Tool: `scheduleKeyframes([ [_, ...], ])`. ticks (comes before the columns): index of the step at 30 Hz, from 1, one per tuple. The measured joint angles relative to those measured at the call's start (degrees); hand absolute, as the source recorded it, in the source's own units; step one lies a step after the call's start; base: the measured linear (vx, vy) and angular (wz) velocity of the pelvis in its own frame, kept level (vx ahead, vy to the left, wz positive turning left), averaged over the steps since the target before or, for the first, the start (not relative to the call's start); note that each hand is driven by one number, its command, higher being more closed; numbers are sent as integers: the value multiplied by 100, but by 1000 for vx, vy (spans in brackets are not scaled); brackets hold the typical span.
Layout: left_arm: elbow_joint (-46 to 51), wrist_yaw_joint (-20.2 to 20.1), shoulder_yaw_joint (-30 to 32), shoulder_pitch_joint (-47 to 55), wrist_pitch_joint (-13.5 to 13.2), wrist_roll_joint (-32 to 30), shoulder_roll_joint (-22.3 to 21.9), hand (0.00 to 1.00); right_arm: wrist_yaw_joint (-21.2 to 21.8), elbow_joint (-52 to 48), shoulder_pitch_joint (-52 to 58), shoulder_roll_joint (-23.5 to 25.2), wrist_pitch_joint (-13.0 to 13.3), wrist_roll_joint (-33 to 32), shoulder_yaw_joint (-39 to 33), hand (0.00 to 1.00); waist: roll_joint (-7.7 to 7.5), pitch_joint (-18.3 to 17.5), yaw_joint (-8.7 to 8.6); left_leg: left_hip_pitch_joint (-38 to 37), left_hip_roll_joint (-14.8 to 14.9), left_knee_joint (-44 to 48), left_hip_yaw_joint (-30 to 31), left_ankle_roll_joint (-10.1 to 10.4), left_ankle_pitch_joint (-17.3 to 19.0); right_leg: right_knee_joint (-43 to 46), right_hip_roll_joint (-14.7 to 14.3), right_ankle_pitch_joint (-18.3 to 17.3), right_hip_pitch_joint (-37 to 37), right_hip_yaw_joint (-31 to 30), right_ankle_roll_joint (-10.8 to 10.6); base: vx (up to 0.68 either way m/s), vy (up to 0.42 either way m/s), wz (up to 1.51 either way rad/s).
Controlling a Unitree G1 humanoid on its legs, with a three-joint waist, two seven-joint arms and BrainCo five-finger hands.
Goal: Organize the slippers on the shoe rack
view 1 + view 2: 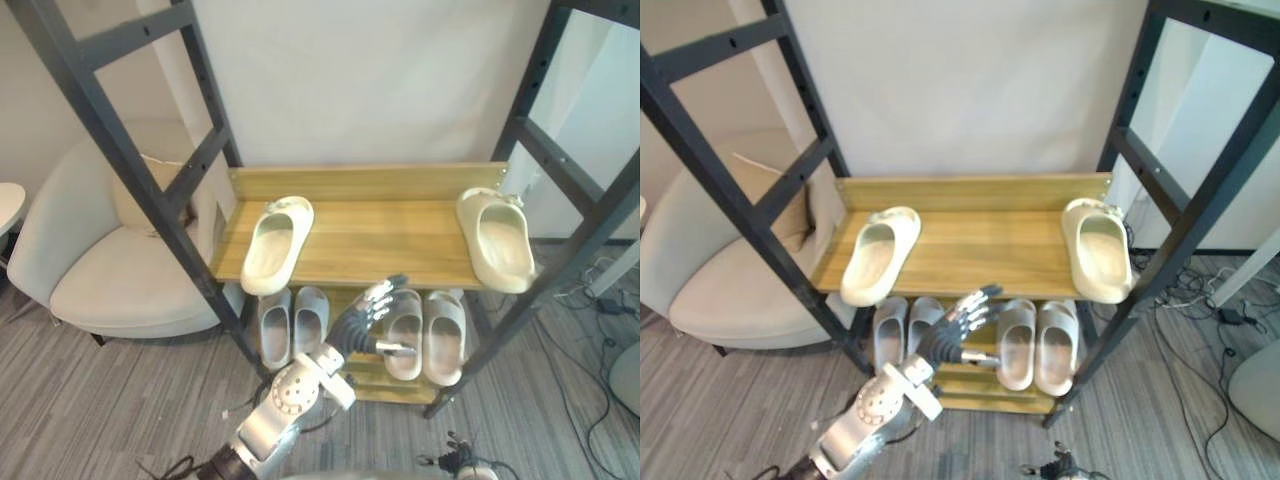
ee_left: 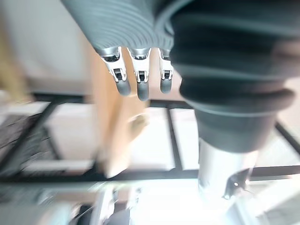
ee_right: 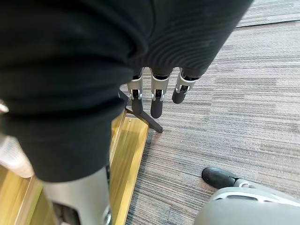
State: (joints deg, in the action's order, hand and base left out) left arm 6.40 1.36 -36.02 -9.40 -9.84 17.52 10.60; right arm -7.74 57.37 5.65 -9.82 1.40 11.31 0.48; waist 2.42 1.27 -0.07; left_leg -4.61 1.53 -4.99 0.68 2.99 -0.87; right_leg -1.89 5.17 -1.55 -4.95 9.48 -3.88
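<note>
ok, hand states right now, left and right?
Left hand: open, holding nothing.
Right hand: open, holding nothing.

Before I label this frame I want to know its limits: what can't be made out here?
- Lower slippers: far ends hidden under the upper shelf, eye views; the left hand covers part of one.
- Left wrist view: blurred; everything past the fingers is a smear.
- Right wrist view: the dark cover beside the right hand blocks most of the rack.
- Armchair: cut by the left edge, crossed by a rack post, eye views.
</note>
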Motion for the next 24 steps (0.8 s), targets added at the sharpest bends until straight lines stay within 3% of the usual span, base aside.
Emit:
scheduleKeyframes([
  [6, -82, 596, 998, -1118, -150, -172, 93, 0, 43, 35, -114, 27, -56, -5, 27, 0, -23, -7, -35, 6, -12, 4, 5, 0, 0, -9, 9, 5, -9, 9, 1, 0, 0, 0],
  [9, -373, 756, 1455, -1378, -177, -186, 386, 0, 99, 35, -115, 20, -87, -10, 23, 0, -31, -1, -87, 4, -10, 4, 11, 0, 0, -13, 6, 9, -11, 45, 6, 0, 0, 0],
  [14, -1294, 876, 1712, -1762, -158, -341, 825, 0, 148, 98, -183, 23, -167, -16, -50, 0, -50, 17, -99, 24, -11, 4, 8, 0, 0, -36, 6, 23, 6, 55, 22, -13, -6, 0],
  [17, -1796, 979, 2249, -2087, -109, -409, 1404, 0, 148, 107, -248, 5, -166, -15, -296, 0, -67, 129, -95, 71, 0, 4, -78, 1, 0, -41, -6, 32, 98, -45, 27, -21, -3, -12],
  [24, -2074, 1083, 2616, -2261, -99, -426, 2079, 0, 156, 106, -242, 26, -170, -18, -485, 0, -82, 214, -74, 167, -2, 3, -180, 20, 33, -127, -11, 112, 203, -132, 15, 10, 3, -9],
])
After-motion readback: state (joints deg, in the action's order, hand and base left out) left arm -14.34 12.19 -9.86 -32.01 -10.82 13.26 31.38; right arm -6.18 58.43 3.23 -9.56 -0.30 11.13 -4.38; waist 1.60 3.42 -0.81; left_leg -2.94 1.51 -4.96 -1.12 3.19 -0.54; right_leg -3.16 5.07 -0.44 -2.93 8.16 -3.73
